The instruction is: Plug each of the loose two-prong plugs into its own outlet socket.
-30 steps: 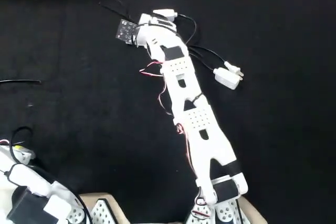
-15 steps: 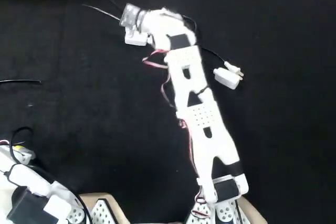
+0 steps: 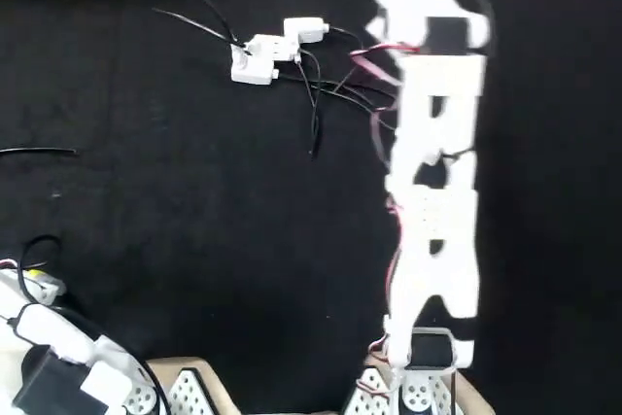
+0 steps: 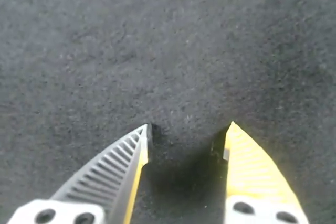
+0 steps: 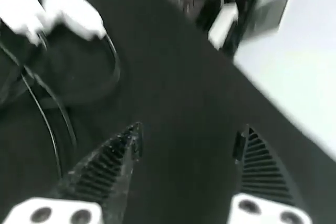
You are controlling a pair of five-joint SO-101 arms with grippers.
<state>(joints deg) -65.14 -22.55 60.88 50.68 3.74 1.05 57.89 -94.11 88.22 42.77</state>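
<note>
Both pincers stand wide and hold nothing. The left pincer (image 4: 186, 132) hangs low over bare cloth at the near left corner of the bench (image 3: 146, 221), apparently parked clear of the work. The right pincer (image 5: 186, 135) is out at the far edge, probably ready to take the white plug (image 3: 303, 28). That plug lies against the outlet block (image 3: 255, 60), and whether it is seated I cannot tell.

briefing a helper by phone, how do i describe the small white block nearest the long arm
On the black table, go to the far edge, beside the top of the long white arm, where white pieces sit among black cables. It is the small white block lying farthest back, a cable looping off its end; its neighbour is a bigger joined lump.
</note>
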